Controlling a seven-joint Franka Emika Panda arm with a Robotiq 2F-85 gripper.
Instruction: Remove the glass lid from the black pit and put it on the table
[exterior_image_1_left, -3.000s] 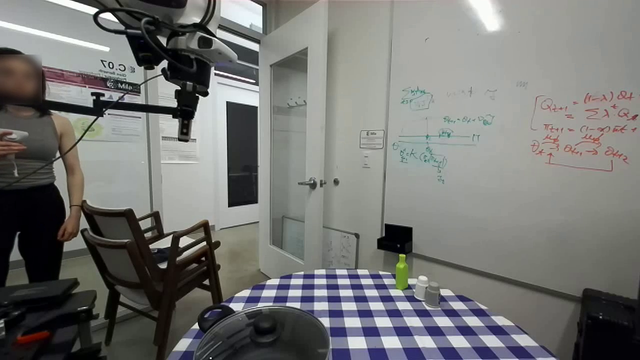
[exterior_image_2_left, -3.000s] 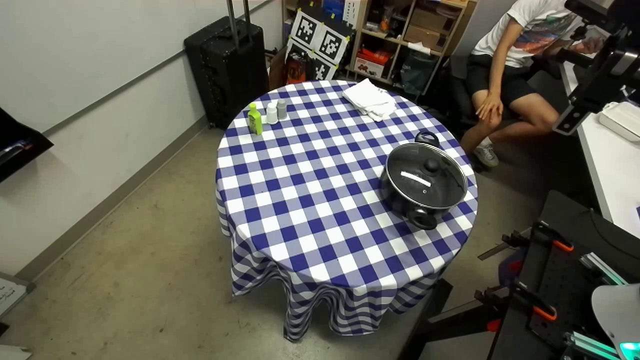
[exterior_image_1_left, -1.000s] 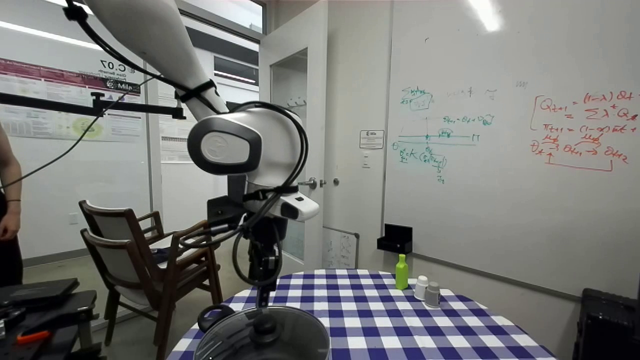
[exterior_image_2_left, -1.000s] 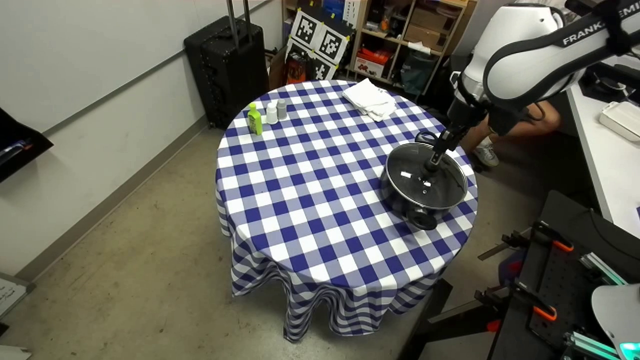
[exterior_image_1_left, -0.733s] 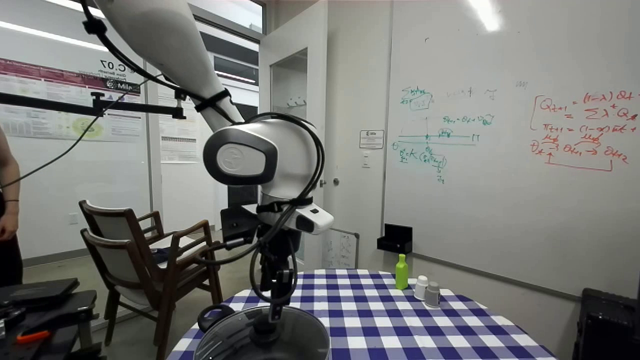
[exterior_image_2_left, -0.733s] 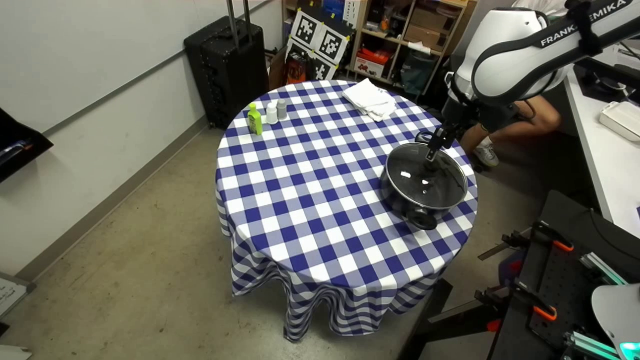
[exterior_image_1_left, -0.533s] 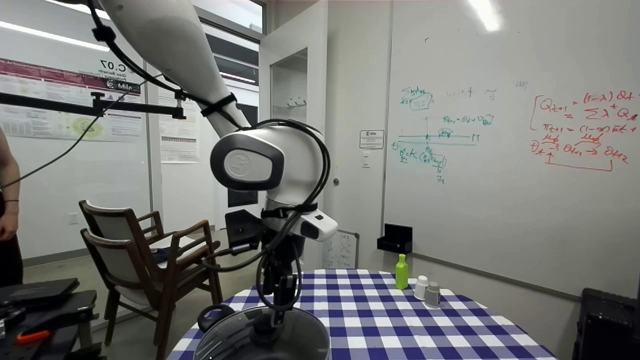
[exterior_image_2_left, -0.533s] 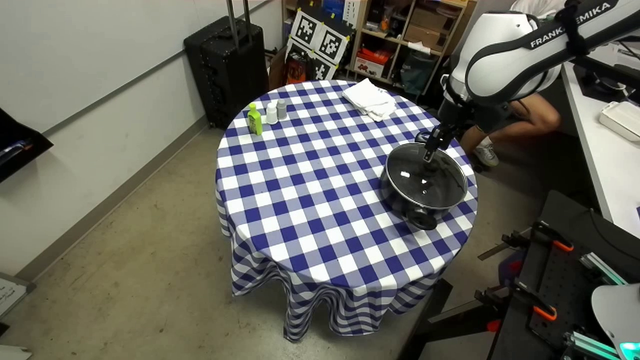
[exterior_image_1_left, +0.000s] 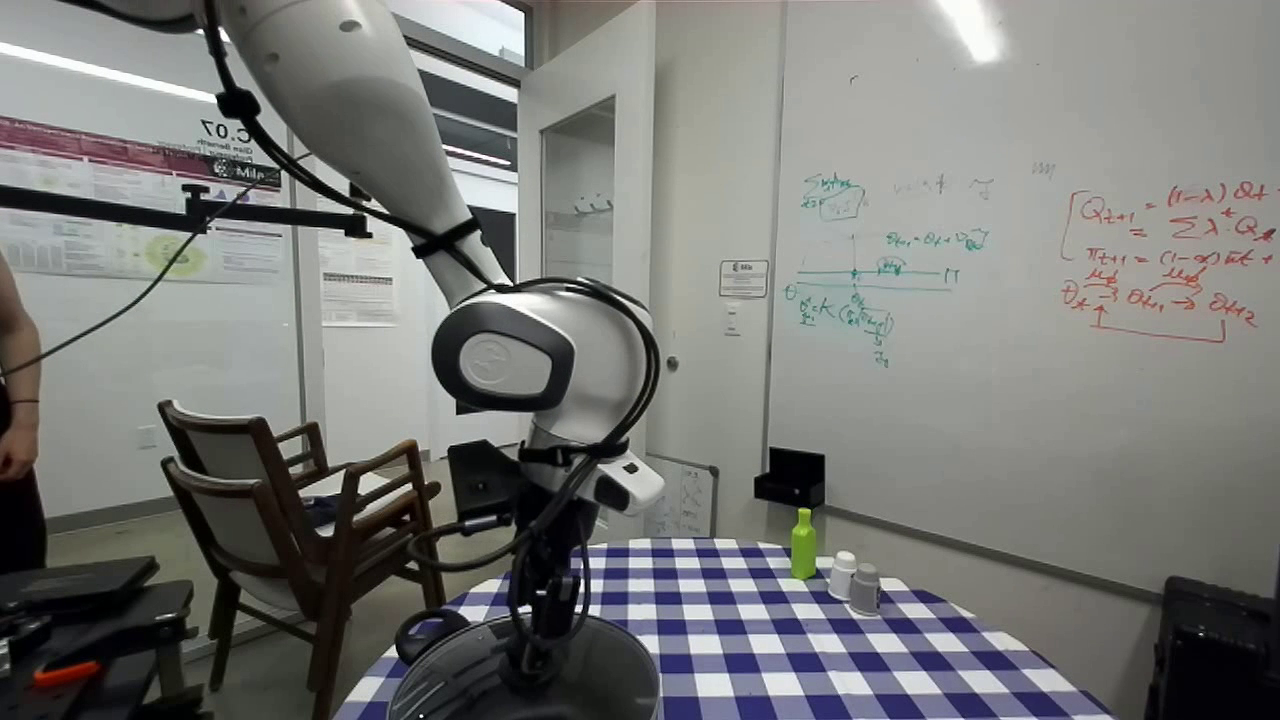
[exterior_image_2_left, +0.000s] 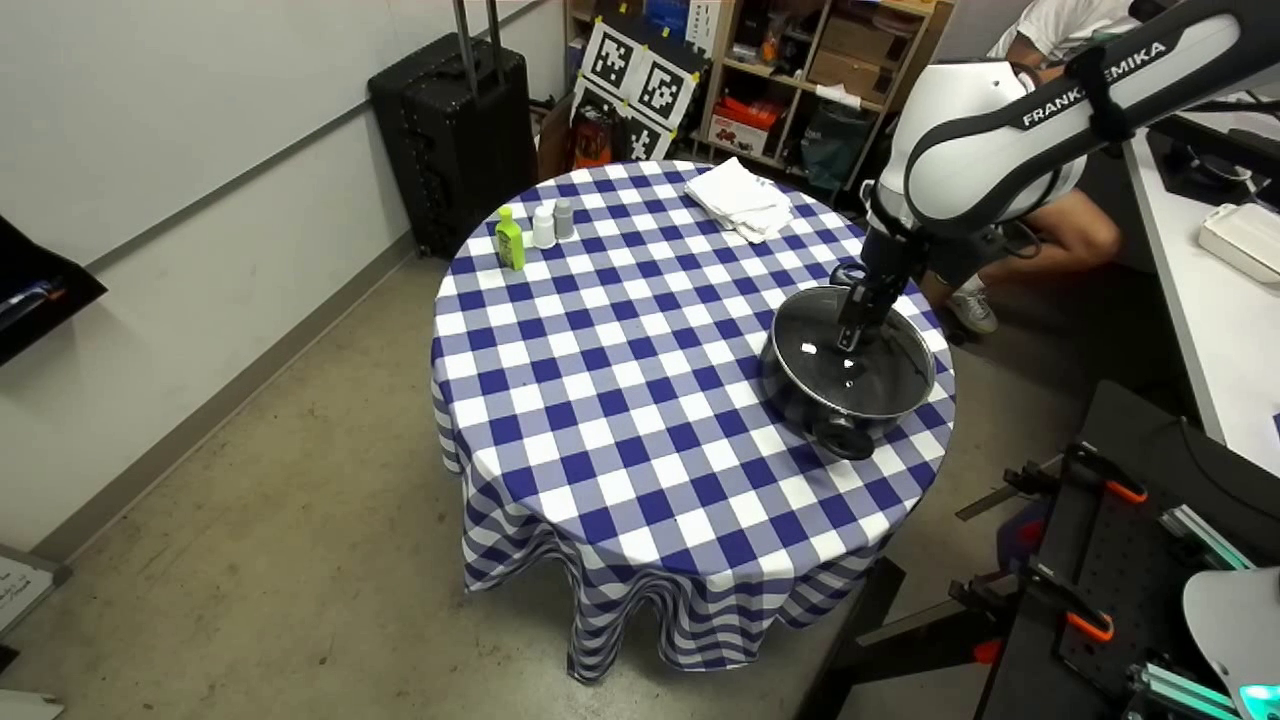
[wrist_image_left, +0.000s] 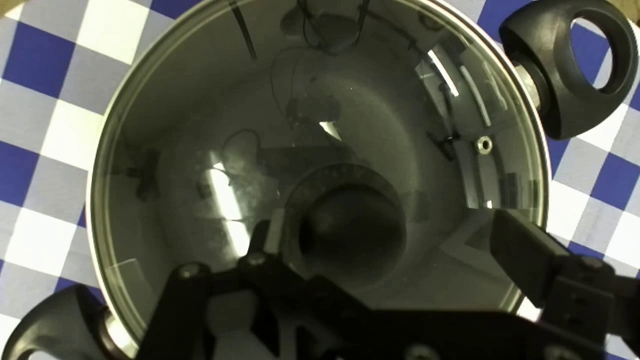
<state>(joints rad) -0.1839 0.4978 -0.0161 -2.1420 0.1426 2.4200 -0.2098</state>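
The glass lid (exterior_image_2_left: 890, 375) lies on the black pot (exterior_image_2_left: 790, 400), which stands on the table (exterior_image_2_left: 620, 400) with the blue-and-white checked cloth. In the wrist view the lid (wrist_image_left: 350, 105) fills the middle, with its round black knob (wrist_image_left: 352, 230) low in the picture. My gripper (wrist_image_left: 387, 230) is open, with a finger on either side of the knob. The knob sits close to the left finger, with a wide gap to the right one. In both exterior views the gripper (exterior_image_1_left: 535, 660) (exterior_image_2_left: 850, 338) points down at the knob, partly hiding it.
The pot's two black handles (wrist_image_left: 565, 70) stick out at its sides. A green bottle (exterior_image_2_left: 510, 240), a white shaker (exterior_image_2_left: 543, 227) and a grey shaker (exterior_image_2_left: 564, 218) stand at the table's far edge. A folded white cloth (exterior_image_2_left: 740, 200) lies on the table. A person sits behind the arm.
The arm has swung in from away from the table to above the pot. In the last half second the gripper has come lower, down to the lid's knob. The lid and pot have not moved.
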